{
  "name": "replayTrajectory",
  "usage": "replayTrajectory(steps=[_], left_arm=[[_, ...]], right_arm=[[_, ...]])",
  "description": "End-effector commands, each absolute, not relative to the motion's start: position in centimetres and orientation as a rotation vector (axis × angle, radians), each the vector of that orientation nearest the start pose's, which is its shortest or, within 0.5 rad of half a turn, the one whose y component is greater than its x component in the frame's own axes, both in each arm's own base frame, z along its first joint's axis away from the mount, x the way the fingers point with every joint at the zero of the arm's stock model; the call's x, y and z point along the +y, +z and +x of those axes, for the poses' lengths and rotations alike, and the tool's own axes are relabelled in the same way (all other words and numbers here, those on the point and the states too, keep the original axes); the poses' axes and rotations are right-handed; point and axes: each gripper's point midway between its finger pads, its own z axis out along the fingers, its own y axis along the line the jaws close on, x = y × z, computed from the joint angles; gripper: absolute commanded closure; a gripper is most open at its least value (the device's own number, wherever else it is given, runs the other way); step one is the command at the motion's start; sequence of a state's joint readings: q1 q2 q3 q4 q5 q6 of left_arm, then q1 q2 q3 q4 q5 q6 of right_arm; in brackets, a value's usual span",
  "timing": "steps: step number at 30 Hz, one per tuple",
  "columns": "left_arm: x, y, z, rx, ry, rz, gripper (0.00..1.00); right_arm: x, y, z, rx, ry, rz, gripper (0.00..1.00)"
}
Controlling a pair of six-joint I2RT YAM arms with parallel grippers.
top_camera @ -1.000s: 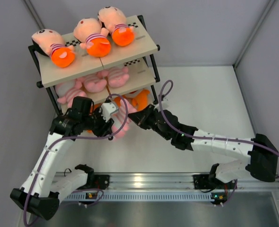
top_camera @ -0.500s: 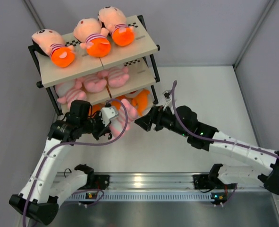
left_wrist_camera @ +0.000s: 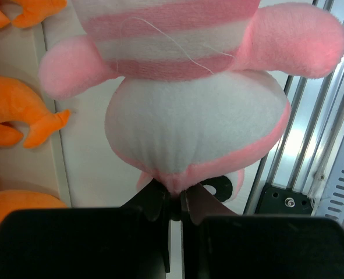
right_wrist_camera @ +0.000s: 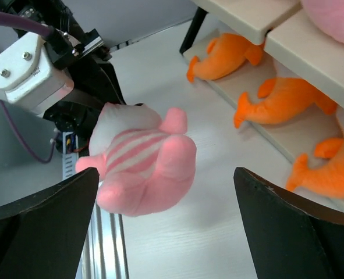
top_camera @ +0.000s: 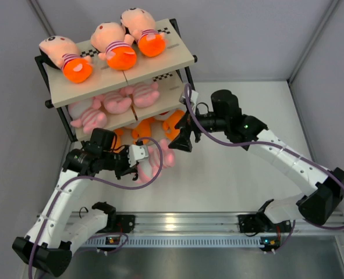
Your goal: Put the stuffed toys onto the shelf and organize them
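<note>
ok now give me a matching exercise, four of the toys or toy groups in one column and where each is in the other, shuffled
Things
1. peach-headed dolls
2. group of pink striped animals
3. orange fish
4. lone pink striped toy

Places
A. bottom board of the shelf
B. pinched in the shut left tool, off the shelf
C. top board
D. middle board

Pairs: 1-C, 2-D, 3-A, 4-B
</note>
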State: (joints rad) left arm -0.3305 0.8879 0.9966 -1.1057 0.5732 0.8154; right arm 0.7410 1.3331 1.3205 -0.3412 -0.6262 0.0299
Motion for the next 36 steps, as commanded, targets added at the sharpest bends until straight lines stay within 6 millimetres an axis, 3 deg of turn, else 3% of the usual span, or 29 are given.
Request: replayTrajectory(steps=[1, 8, 11, 12, 13, 15, 16, 18, 21, 22, 23, 24, 26, 27, 28, 29, 32, 33, 36], left_arm=[[-13.8, 19.8, 15.3, 1.808, -0.563, 1.532, 1.00], [-13.8, 19.5, 15.2, 1.814, -0.573, 1.548, 1.00], [-13.9, 19.7, 15.2, 1.807, -0.576, 1.546, 1.00], [-13.9, 19.9, 15.3, 1.803, -0.572, 1.543, 1.00], [-13.8, 20.1, 15.4, 1.803, -0.564, 1.539, 1.00], [-13.8, 20.3, 15.4, 1.794, -0.552, 1.538, 1.00], [-13.7, 20.4, 15.5, 1.793, -0.541, 1.535, 1.00], [-13.6, 20.7, 15.3, 1.783, -0.531, 1.533, 1.00], [-13.2, 21.1, 15.6, 1.814, -0.500, 1.494, 0.99], [-13.0, 21.1, 15.8, 1.857, -0.489, 1.455, 0.87], [-12.6, 21.0, 16.0, 1.890, -0.468, 1.433, 0.48], [-11.7, 21.1, 16.7, 1.962, -0.403, 1.363, 0.34], [-10.5, 21.1, 17.4, 2.044, -0.323, 1.283, 0.27], [-9.3, 21.3, 18.0, 2.089, -0.235, 1.229, 0.27], [-8.8, 21.3, 18.2, 2.132, -0.204, 1.160, 0.26], [-8.2, 21.5, 18.2, 2.148, -0.170, 1.118, 0.25], [-6.5, 21.8, 18.2, 2.184, -0.067, 1.003, 0.24], [-6.1, 21.4, 18.0, 2.191, -0.056, 0.998, 0.23], [-5.1, 20.9, 17.6, 2.193, -0.021, 0.965, 0.20]], right_arm=[[35.2, 31.3, 20.1, 1.570, 1.234, -1.298, 0.01], [37.4, 29.0, 20.3, 1.578, 1.387, -1.252, 0.02], [38.8, 28.2, 19.7, 1.585, 1.429, -1.238, 0.14], [39.1, 28.0, 19.2, 1.586, 1.436, -1.251, 0.19], [39.7, 27.4, 18.2, 1.595, 1.454, -1.277, 0.36], [39.9, 26.8, 17.3, 1.607, 1.463, -1.296, 0.54], [39.7, 26.2, 16.7, 1.620, 1.469, -1.297, 0.74], [39.5, 26.0, 17.6, 1.636, 1.407, -1.236, 1.00], [38.0, 26.0, 18.6, 1.678, 1.297, -1.128, 1.00], [37.2, 26.4, 18.6, 1.678, 1.260, -1.094, 1.00], [36.5, 26.5, 19.7, 1.701, 1.189, -1.029, 1.00], [35.2, 27.2, 19.7, 1.691, 1.157, -0.989, 1.00], [33.4, 28.1, 21.2, 1.704, 1.043, -0.885, 1.00], [32.2, 28.2, 21.7, 1.722, 0.978, -0.847, 1.00], [30.7, 29.9, 21.9, 1.691, 0.921, -0.789, 1.00], [28.5, 30.6, 24.0, 1.702, 0.774, -0.656, 1.00], [23.8, 34.3, 25.3, 1.606, 0.596, -0.466, 1.00], [22.8, 36.2, 25.0, 1.537, 0.584, -0.446, 1.00], [22.0, 40.7, 24.5, 1.400, 0.588, -0.425, 1.00]])
